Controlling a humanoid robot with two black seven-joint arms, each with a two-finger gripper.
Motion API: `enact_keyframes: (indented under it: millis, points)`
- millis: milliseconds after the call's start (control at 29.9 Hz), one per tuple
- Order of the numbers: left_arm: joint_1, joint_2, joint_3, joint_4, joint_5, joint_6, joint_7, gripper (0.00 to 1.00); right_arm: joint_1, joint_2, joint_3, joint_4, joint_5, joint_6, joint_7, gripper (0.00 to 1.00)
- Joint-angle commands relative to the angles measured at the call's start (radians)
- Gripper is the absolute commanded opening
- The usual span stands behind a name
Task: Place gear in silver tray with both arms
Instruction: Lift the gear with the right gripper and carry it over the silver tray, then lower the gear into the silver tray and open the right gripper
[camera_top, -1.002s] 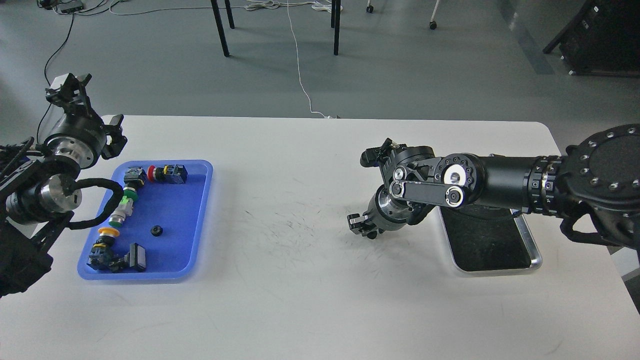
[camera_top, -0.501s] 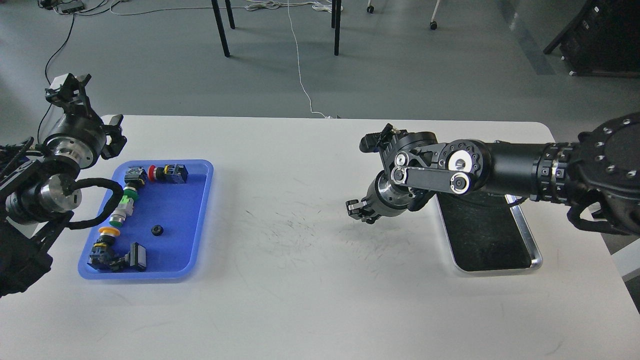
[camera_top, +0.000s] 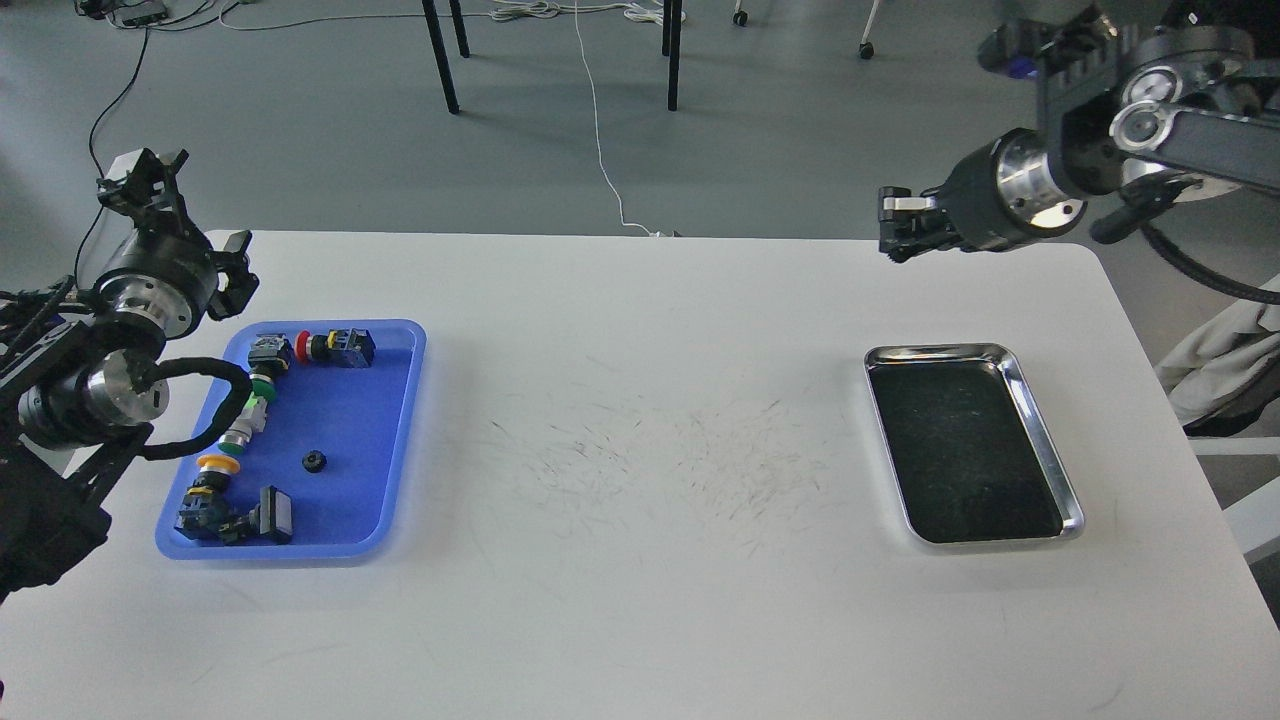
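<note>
bright, even, diffuse light from above; no hard shadows. soft faint shadow under blue tray (camera_top: 400, 345) rim, toward near left corner of table (camera_top: 620, 620). silver tray (camera_top: 1050, 450) near right edge: rim glints, bottom dark mirror. metal ring on right arm (camera_top: 1030, 180) shows glare. focus sharp throughout; slight grain, mild wide-angle stretch at edges.

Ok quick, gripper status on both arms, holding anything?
Left gripper: raised beyond the blue tray's far-left corner, open, holding nothing.
Right gripper: raised beyond the silver tray, fingers too small and dark to tell; no gear visible in it.
</note>
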Motion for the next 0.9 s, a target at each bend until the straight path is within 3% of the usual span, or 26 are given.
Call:
enact_keyframes:
  millis: [0, 267, 668, 802, 868]
  points:
    - [0.0, -0.002, -0.001, 0.0, 0.0, 0.0, 0.0, 0.98, -0.136, -0.106, 0.016, -0.046, -0.124, 0.0, 0.018, 0.02]
    - [-0.002, -0.003, 0.0, 0.0, 0.0, 0.0, 0.0, 0.98, -0.406, -0.068, 0.164, -0.091, -0.157, 0.0, 0.024, 0.02]
    - [-0.003, -0.003, -0.001, 0.0, 0.0, 0.017, 0.0, 0.98, -0.459, 0.09, 0.173, -0.221, -0.157, 0.0, 0.024, 0.05]
    - [-0.003, -0.003, -0.001, 0.0, 0.0, 0.017, 0.0, 0.98, -0.469, 0.119, 0.173, -0.246, -0.157, 0.0, 0.024, 0.07]
    - [-0.003, -0.003, -0.001, 0.0, -0.001, 0.015, 0.0, 0.98, -0.472, 0.136, 0.174, -0.258, -0.157, 0.0, 0.024, 0.13]
